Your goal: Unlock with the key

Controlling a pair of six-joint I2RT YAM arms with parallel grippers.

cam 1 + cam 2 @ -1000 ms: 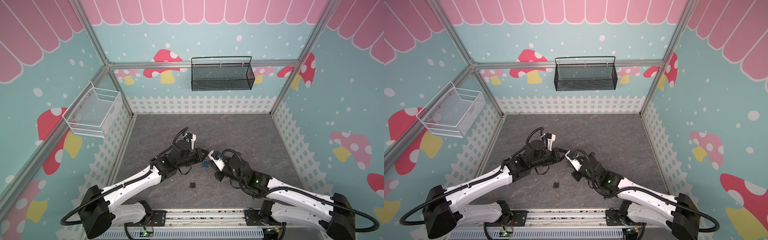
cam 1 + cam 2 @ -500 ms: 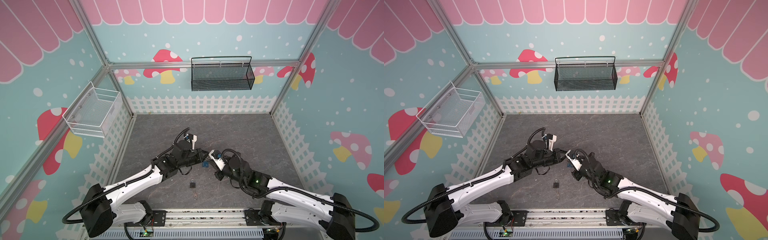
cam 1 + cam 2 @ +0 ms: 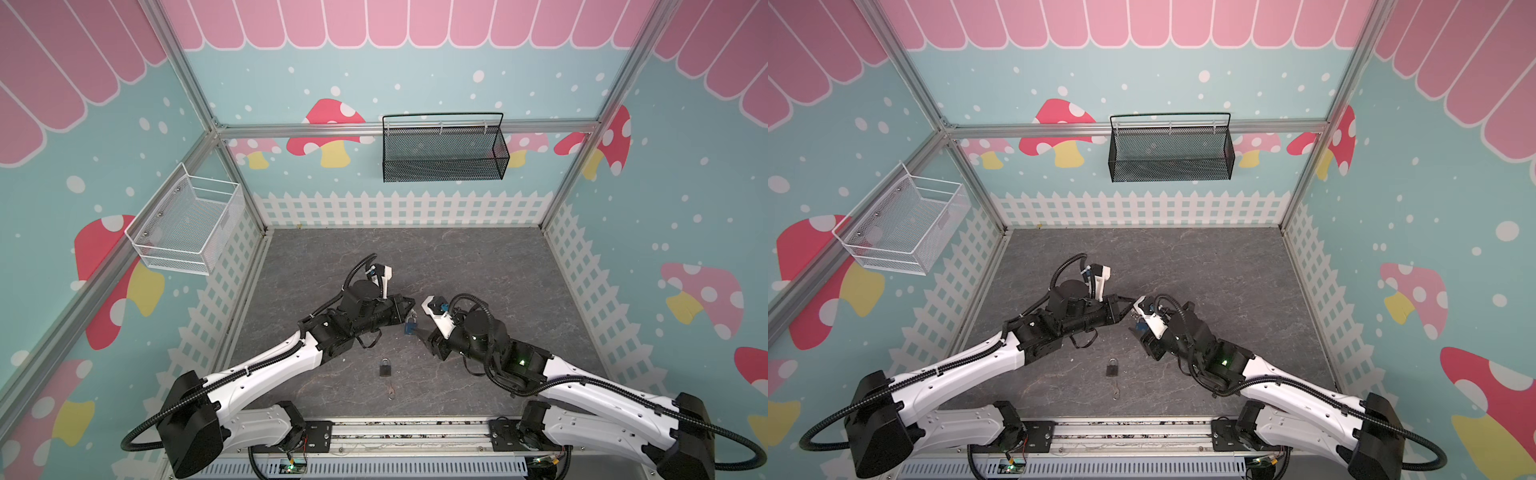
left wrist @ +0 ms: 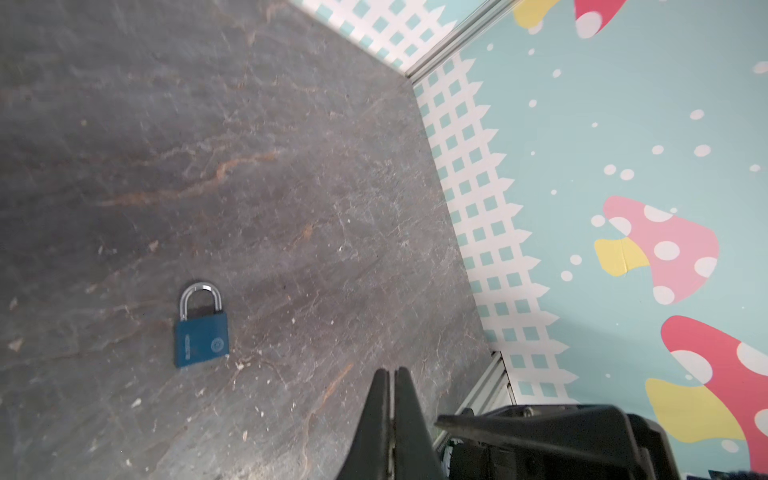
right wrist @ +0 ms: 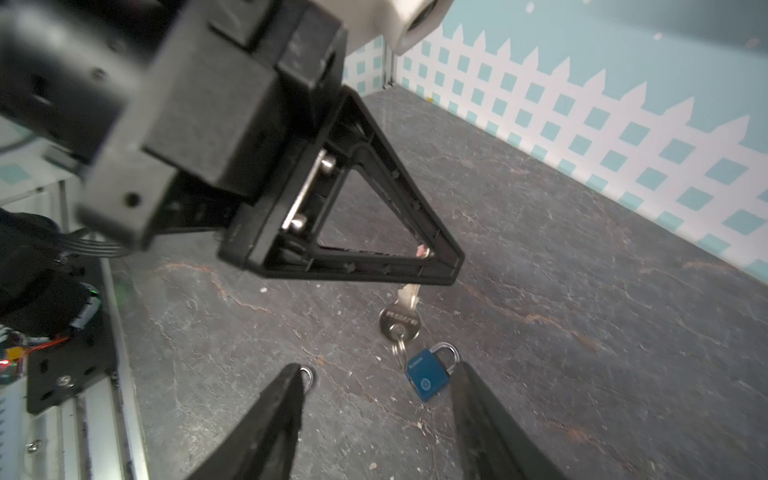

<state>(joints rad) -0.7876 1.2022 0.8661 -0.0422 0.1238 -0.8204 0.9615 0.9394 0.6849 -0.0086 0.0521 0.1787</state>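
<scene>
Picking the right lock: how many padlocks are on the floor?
2. The blue padlock lies mid-floor; the dark padlock lies closer to the front rail. Others may be hidden.

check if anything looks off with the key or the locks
Yes: the left tool pinches the key by its blade end, so its head and ring dangle downward. That leaves no blade free to enter the blue padlock, which lies flat on the floor, ungripped.

Change over the last second: the left end effector [image 5: 449, 266] has closed the last of its gap, pinching the key [image 5: 400, 318] by its blade, while the right end effector [image 5: 379, 368], previously shut, now stands with jaws apart
</scene>
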